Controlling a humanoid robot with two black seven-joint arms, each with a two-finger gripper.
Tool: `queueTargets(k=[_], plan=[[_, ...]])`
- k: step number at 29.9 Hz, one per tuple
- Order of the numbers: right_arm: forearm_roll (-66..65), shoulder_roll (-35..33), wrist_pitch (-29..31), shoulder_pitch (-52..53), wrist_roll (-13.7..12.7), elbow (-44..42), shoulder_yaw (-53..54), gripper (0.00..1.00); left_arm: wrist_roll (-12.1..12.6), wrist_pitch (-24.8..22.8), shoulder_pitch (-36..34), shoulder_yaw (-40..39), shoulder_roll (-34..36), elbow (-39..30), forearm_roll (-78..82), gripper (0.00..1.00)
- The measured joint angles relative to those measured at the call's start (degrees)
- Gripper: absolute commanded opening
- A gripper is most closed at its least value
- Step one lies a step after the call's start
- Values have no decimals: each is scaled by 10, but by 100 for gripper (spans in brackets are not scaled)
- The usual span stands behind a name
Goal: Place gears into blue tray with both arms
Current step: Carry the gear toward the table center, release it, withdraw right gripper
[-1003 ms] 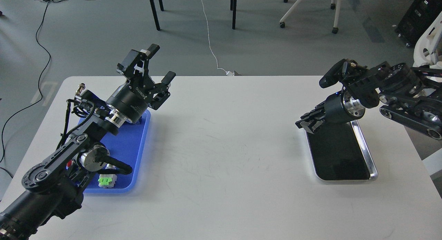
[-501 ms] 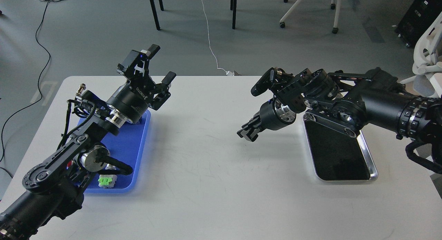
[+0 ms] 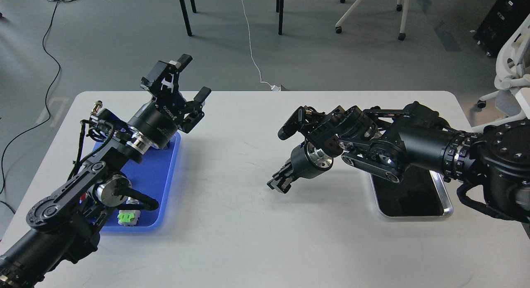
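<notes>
The blue tray (image 3: pixel 162 172) lies at the table's left, partly covered by my left arm. My left gripper (image 3: pixel 193 76) is raised above the tray's far end, open, with nothing between its fingers. My right gripper (image 3: pixel 278 184) hangs low over the middle of the table, pointing down and to the left, its fingers pressed together. No gears show anywhere; I cannot tell whether one sits between the right fingertips.
A green push-button switch (image 3: pixel 127 217) lies in the blue tray's near end. A shiny steel tray (image 3: pixel 446 199) with a dark inside sits at the right, half under my right arm. Bare white tabletop (image 3: pixel 232 221) lies between the trays.
My right arm has swung left from over the steel tray to the middle of the table, and its gripper has come lower. The left arm has stayed still.
</notes>
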Motion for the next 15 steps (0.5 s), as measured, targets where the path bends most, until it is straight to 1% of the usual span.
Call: queueTargets(k=[4, 7, 8, 10, 13, 15], plan=[[2, 1, 0, 0, 0, 1, -3, 19, 0, 0, 6, 0, 0, 0, 0, 98], [2, 1, 0, -3, 0, 0, -4, 29, 0, 0, 7, 0, 0, -1, 0, 98], [2, 1, 0, -5, 0, 0, -4, 33, 0, 0, 8, 0, 0, -1, 0, 98], [2, 3, 0, -7, 0, 0, -4, 54, 0, 0, 8, -1, 0, -1, 0, 98], [5, 4, 0, -8, 0, 0, -4, 76, 0, 0, 8, -1, 0, -1, 0, 98], [17, 5, 0, -8, 0, 0, -3, 94, 0, 0, 8, -1, 0, -1, 0, 98]])
